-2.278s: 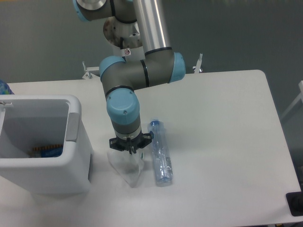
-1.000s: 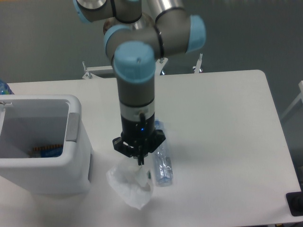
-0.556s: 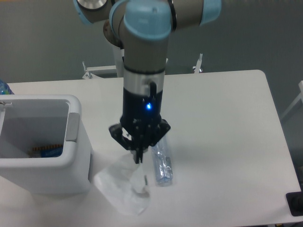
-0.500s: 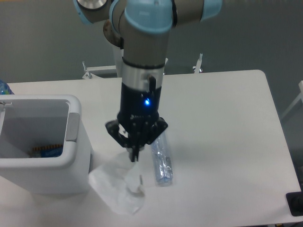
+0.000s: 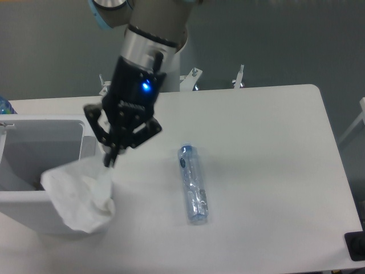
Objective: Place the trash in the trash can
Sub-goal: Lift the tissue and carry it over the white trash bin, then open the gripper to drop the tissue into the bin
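White table (image 5: 268, 148) holds the bottle (image 5: 192, 184), label unreadable, while the pincer (image 5: 110, 159) grips the wrapper (image 5: 77, 193) over the trash can (image 5: 40, 200).

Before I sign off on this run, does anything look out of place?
Only the bottle: it lies on its side on the table, outside the bin. The hand holds the wrapper at the bin's rim.

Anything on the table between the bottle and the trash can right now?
Only bare tabletop lies between the bottle and the trash can in the camera view; the wrapper hangs from the gripper at the can's rim.
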`<act>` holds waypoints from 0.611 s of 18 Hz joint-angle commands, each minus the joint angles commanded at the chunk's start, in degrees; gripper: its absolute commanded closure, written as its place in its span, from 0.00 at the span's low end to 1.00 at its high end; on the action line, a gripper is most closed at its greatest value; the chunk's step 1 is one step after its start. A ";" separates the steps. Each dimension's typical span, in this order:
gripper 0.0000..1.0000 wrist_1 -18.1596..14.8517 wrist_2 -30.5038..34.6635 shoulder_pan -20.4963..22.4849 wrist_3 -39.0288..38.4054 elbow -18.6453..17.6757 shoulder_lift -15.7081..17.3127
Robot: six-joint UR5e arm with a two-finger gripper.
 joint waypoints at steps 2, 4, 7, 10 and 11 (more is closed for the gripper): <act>0.96 0.09 -0.18 -1.57 0.52 -1.67 0.79; 0.96 0.09 0.08 -2.63 0.53 -2.90 1.58; 0.95 0.26 0.17 -4.30 0.62 -4.40 2.29; 0.88 0.35 0.35 -5.54 1.23 -4.93 2.29; 0.88 0.35 0.35 -5.71 1.32 -5.19 2.29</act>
